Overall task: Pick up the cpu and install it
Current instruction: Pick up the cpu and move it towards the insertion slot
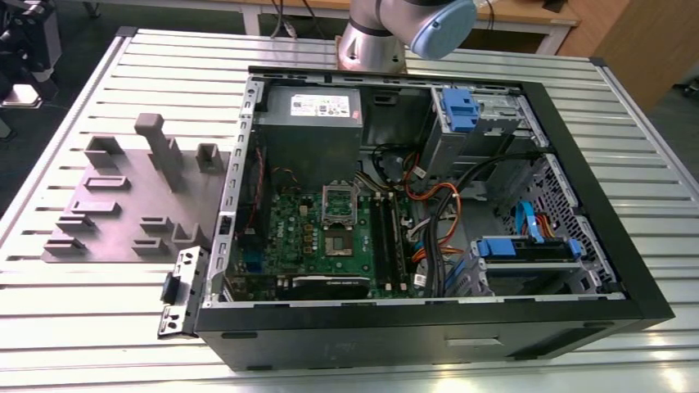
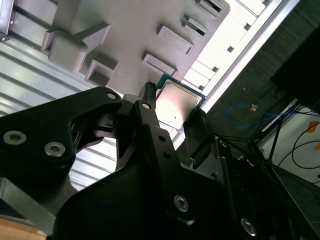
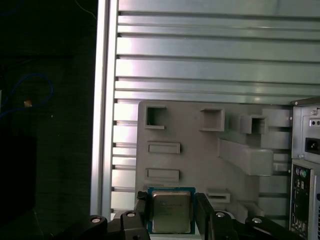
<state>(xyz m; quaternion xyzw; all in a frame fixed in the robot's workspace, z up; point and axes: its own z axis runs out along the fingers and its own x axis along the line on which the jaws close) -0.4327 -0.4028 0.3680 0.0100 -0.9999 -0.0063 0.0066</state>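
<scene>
Firmly gripped between black jaws: the cpu [image 3: 171, 212], dull silver top, teal-green rim.

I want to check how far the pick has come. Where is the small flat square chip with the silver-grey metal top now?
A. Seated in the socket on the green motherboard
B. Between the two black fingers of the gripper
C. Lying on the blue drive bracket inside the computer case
B: in the first wrist view the small flat square chip sits between the black fingers of the gripper, with the grey plastic tray behind it.
</scene>
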